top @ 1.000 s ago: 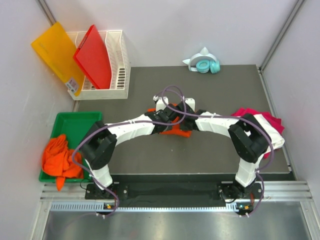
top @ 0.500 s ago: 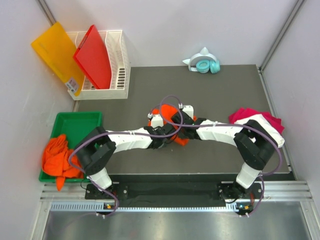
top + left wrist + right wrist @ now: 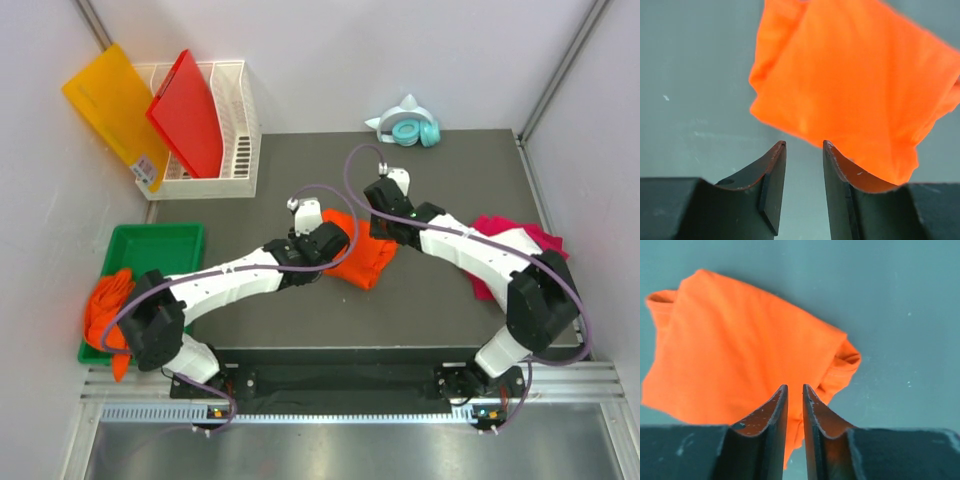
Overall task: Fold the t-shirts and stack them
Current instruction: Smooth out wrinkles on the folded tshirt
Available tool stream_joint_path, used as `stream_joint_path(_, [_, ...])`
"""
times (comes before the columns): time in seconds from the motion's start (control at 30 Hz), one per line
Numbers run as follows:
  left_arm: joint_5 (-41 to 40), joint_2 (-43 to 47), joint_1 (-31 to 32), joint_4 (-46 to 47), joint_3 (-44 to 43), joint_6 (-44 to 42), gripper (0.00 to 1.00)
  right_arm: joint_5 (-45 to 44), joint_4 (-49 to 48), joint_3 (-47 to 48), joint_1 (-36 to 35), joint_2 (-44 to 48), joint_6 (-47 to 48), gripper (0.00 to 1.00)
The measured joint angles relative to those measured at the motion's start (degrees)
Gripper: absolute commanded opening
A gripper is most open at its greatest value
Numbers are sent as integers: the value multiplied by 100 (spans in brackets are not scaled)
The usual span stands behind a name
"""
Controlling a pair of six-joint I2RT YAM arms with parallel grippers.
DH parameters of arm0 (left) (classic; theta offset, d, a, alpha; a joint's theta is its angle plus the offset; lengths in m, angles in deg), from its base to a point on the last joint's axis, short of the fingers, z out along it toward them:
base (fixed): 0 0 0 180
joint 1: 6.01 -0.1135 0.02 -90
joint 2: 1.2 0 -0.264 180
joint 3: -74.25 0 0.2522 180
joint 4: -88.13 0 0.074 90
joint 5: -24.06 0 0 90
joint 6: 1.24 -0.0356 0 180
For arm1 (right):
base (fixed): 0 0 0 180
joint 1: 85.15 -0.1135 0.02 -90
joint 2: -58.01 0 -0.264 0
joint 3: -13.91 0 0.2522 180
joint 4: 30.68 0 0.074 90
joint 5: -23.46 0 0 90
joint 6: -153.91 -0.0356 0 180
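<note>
A folded orange t-shirt [image 3: 362, 257] [image 3: 850, 85] [image 3: 740, 355] lies flat near the middle of the dark mat. My left gripper [image 3: 330, 238] [image 3: 804, 147] hovers at its left edge, open, with only mat showing between its fingers. My right gripper [image 3: 380, 218] [image 3: 795, 389] hangs above the shirt's far right edge, open by a narrow gap and holding nothing. More orange t-shirts [image 3: 115, 315] are heaped on the green tray [image 3: 160, 235] at the left. A magenta-pink t-shirt [image 3: 548, 243] lies at the right, partly under my right arm.
At the back left stands a white basket [image 3: 238, 120] holding a red board [image 3: 190, 110], with a yellow-orange board [image 3: 110, 100] leaning beside it. Teal headphones [image 3: 410, 130] sit at the mat's far edge. Metal posts rise at both back corners.
Both grippers have drawn back from the middle of the orange shirt, the left to its left side, the right towards the back. The right gripper has opened, and the shirt now lies uncovered.
</note>
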Motion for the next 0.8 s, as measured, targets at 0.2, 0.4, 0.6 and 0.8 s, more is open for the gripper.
stream_joint_path(0.2, [50,-85,-643,289,-66,-380,39,363,-282,-651,-219,522,-94,11])
stream_joint_path(0.4, [382,-872,-1165,619,-85,-662,38,616,-516,-1088,-634,577,-302,7])
stream_joint_path(0.6, [723,-1290,-1355,831,-129,-739,38,717,-846,-1198,-761,507,-505,6])
stream_joint_path(0.8, [844,-1322,-1390,966,-317,-798,38,826,-1060,-1375,-828,236,-654,5])
